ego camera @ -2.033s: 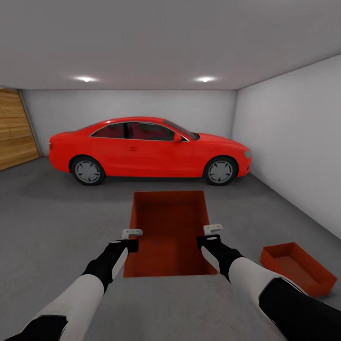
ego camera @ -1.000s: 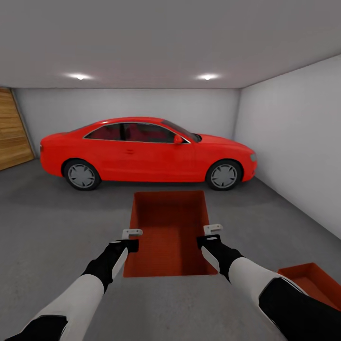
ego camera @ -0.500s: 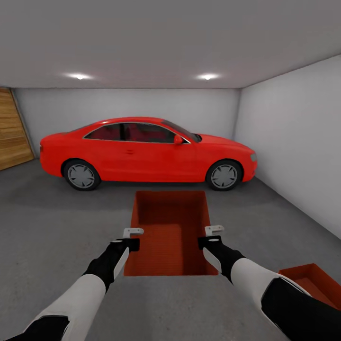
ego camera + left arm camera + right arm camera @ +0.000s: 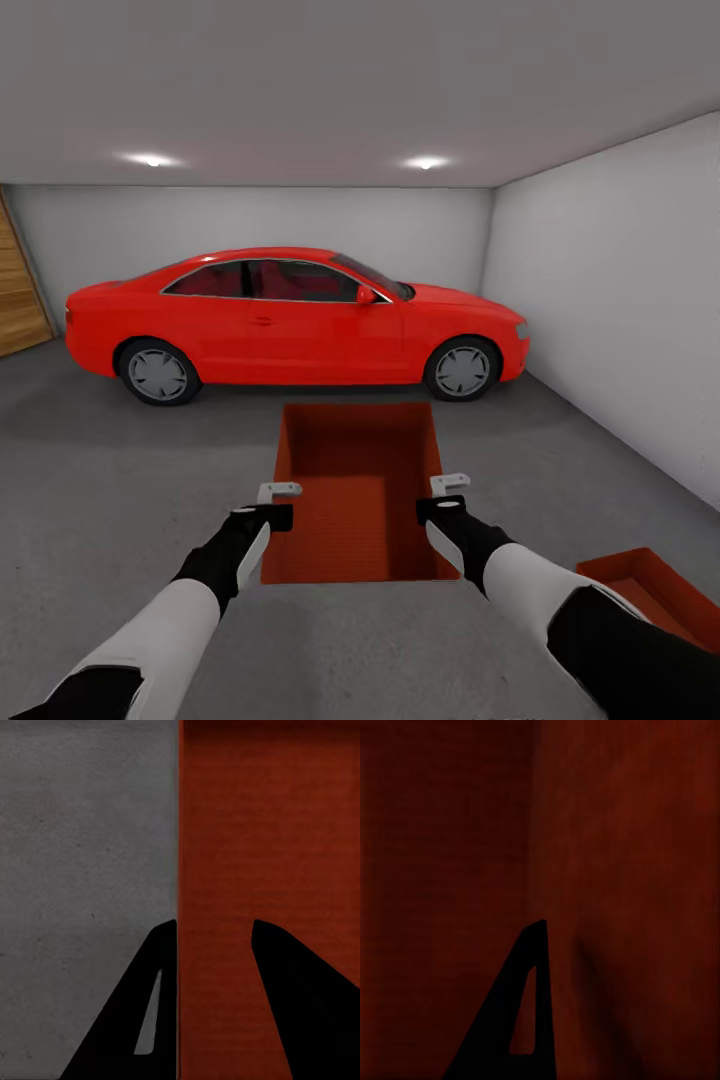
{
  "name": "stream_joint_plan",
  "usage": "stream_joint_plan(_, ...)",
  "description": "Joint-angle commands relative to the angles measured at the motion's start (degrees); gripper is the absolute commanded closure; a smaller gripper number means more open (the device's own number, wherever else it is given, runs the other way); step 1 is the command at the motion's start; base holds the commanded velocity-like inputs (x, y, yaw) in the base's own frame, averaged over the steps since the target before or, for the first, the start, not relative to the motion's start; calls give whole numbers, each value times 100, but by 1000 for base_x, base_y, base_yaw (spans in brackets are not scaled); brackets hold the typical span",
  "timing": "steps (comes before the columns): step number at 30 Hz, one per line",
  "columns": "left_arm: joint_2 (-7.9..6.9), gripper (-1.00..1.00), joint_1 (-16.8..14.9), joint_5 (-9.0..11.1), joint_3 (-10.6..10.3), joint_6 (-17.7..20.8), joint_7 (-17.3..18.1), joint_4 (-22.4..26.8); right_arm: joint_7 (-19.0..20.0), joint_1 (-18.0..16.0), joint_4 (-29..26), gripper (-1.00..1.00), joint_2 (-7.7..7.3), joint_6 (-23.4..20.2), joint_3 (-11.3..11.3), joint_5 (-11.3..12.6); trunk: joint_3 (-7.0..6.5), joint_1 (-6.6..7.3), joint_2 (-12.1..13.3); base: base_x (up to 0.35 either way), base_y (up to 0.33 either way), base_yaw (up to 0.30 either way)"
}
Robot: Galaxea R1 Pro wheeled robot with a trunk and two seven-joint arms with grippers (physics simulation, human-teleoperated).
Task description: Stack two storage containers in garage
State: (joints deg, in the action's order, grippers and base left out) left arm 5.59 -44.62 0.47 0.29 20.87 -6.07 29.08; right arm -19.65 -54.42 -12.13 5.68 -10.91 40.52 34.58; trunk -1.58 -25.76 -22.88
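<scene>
So we're in the garage (image 4: 600, 300), and the red car (image 4: 300, 320) is parked side-on against the far wall, nose pointing toward the right-hand wall. I'll use that as the reference for everything.

One storage container (image 4: 358, 490) is held up in the air on the near side of the car, roughly in line with its middle, open top facing the head camera so you look straight down into it. The left gripper (image 4: 280, 505) has the left long wall: in the left wrist view its two dark fingers (image 4: 292, 975) sit one on each side of that wall, one outside over the grey concrete, one inside against the orange-red plastic, so it's closed narrow on the rim. The right gripper (image 4: 446, 497) is on the opposite long wall. The right wrist view is basically all dark red plastic with one finger (image 4: 521, 1012) visible, so I'm fairly sure it's pinching that wall too, but the second finger is hard to make out.

The second storage container (image 4: 655, 600) sits on the floor (image 4: 120, 500), well nearer the robot than the car and off toward the right-hand wall, partly hidden behind the right forearm.

A strip of wood-panelled door (image 4: 18, 300) shows on the left wall, past the car's tail.
</scene>
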Motion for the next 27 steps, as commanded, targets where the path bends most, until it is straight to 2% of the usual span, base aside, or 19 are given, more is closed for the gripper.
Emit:
stream_joint_plan(1, -5, 100, 6, 50, -20, 32, -52, -8, -46, -7, -18, 100, -149, 257, -115, -180, 3, -2, -4, 0, 0, -244)
stream_joint_plan(18, 4, 100, 6, 50, -20, 40, -52, -15, -51, -7, -18, 100, -146, 278, -115, -184, 3, -2, -4, 7, 1, -246)
stream_joint_plan(27, 0, 100, 6, 50, -20, 29, -50, -16, -72, -7, -18, 100, -146, 284, -112, -184, 3, -2, -4, 267, 118, -237)
